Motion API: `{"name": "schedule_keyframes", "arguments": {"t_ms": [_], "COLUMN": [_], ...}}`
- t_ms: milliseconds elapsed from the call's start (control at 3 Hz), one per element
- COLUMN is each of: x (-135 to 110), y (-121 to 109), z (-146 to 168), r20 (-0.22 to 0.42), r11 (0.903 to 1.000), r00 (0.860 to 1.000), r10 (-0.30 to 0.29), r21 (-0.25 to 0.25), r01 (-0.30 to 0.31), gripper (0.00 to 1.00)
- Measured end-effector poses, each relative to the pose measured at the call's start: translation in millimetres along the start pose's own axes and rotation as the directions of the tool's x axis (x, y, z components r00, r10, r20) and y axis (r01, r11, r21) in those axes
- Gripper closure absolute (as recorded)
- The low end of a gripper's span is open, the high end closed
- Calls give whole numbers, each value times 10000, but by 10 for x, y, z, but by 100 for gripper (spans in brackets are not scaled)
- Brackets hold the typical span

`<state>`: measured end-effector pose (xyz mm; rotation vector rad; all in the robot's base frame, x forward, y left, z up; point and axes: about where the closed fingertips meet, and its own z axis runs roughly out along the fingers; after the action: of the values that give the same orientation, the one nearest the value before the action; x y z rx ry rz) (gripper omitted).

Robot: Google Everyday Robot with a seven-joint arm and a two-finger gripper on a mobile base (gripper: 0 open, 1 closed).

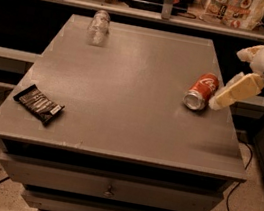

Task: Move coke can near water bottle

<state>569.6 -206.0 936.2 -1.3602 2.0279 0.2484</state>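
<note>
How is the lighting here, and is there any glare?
Camera view: dim, warm light; faint sheen on the table; the clear water bottle far left barely stands out; the pale gripper, at the right edge beside the coke can, shows brightest.

The grey table (138,98) carries three things. The bottle (98,26) stands upright near the far left corner. The can (201,91) lies on its side near the right edge, silver end toward the front. A dark wrapper (38,104) lies flat near the front left corner. The gripper (231,92) hovers over the right edge, just beside the can.
</note>
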Motion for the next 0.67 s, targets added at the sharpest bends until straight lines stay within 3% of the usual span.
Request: {"name": "schedule_keyframes", "arguments": {"t_ms": [667], "x": [14], "y": [-180], "z": [554], "r20": [-157], "r11": [9964], "r00": [9967], "r10": [792], "r21": [-306], "r01": [-797], "gripper": [0]}}
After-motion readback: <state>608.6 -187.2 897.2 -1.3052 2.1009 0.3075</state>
